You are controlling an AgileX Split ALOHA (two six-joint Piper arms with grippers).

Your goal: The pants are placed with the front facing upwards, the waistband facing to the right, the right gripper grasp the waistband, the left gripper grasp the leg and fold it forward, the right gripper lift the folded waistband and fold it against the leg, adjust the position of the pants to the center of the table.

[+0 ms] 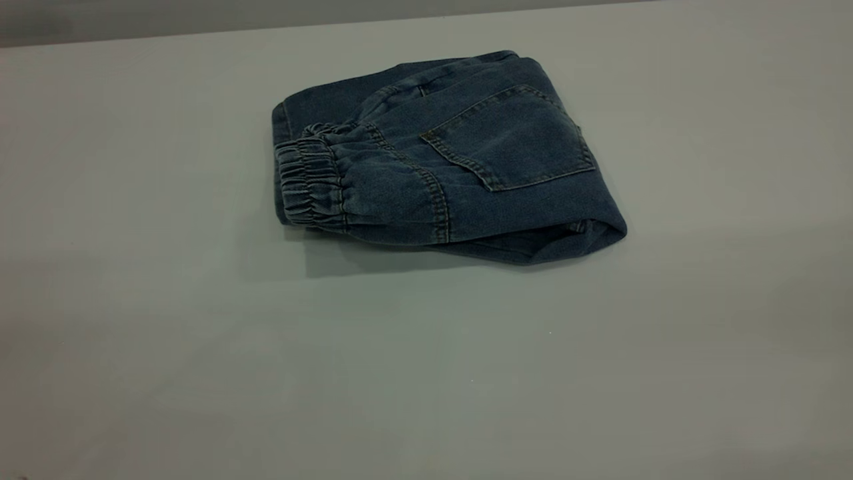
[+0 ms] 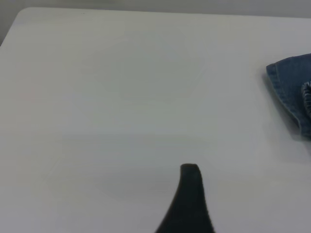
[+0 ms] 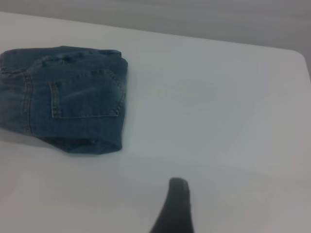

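While the pants (image 1: pixel 460 160) are lying folded on the tabletop (image 1: pixel 426 373), waistband (image 1: pixel 310 183) leftward, both grippers are hanging well clear, their jaw states impossible to tell.

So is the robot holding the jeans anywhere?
No, nothing is held. The folded blue denim pants lie alone on the white table, with both grippers away from them.

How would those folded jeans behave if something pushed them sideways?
The pants are soft layered denim, so they would probably bunch or unfold rather than slide as one block. The gathered waistband looks stretchy. They lie flat on the table, so rolling seems unlikely.
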